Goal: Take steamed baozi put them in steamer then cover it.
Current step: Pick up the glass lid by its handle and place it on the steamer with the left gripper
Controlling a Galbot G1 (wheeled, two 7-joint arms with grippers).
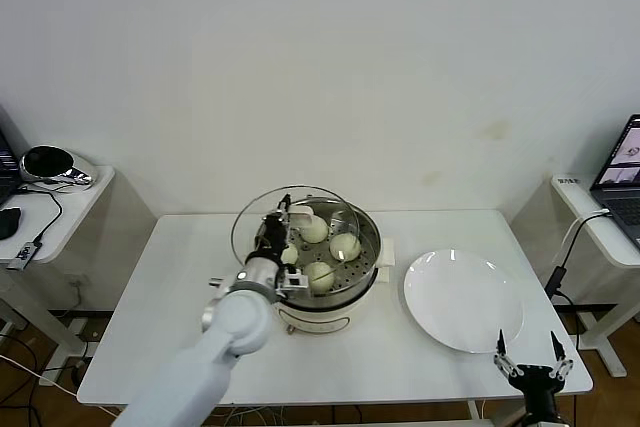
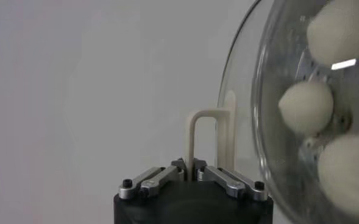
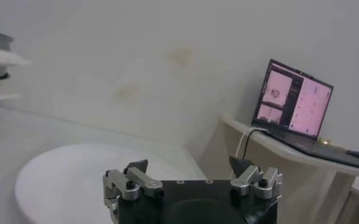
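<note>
The steamer [image 1: 352, 297] stands mid-table with three baozi showing in it [image 1: 314, 229] [image 1: 345, 246] [image 1: 319, 276]; a fourth is partly hidden behind my left gripper. My left gripper [image 1: 280, 239] is shut on the cream handle [image 2: 192, 137] of the glass cover [image 1: 247, 219] and holds it roughly level above the steamer, a little to the left. The left wrist view shows the cover [image 2: 270, 73], with baozi [image 2: 306, 107] seen through the glass beyond my left gripper [image 2: 188, 165]. My right gripper [image 1: 533, 362] is open and empty at the table's front right corner; it also shows in its own wrist view [image 3: 191, 167].
A flat white plate [image 1: 463, 299] lies right of the steamer and shows in the right wrist view [image 3: 75, 176]. A laptop [image 1: 625, 172] sits on the right side table, with a cable hanging. A dark round object [image 1: 50, 162] sits on the left side table.
</note>
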